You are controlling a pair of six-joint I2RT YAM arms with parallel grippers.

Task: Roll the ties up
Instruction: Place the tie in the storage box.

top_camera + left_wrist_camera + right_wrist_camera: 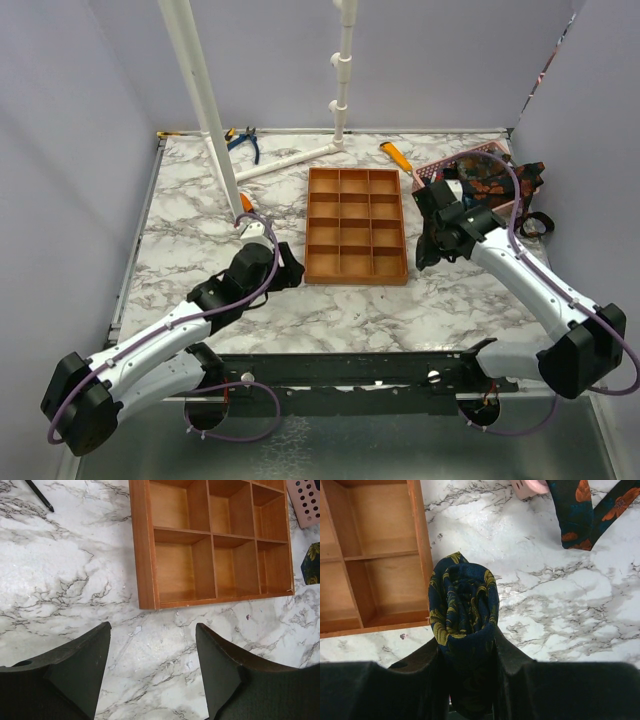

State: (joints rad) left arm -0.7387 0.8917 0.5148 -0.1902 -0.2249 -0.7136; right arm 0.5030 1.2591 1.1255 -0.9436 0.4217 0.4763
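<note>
**Right jaws:** just off the right-hand wall of the orange tray point(422, 540), closed part-way on a rolled tie point(464, 605). The tie is navy with yellow-gold leaves, and the roll protrudes beyond the jaws.

**Left jaws:** near the tray's near-left corner, standing well apart and holding nothing above the marble surface point(75, 580).

**Likely hazards:** the roll looks loose at its open end and may unwind if released before a compartment wall supports it. It may also snag the tray's rim on the way over.

**Tray:** no tie shows in any compartment.

**Pink basket point(432, 172):** beyond the tray's far-right corner, with unrolled ties point(495, 180) heaped in it and some trailing over its side.
</note>
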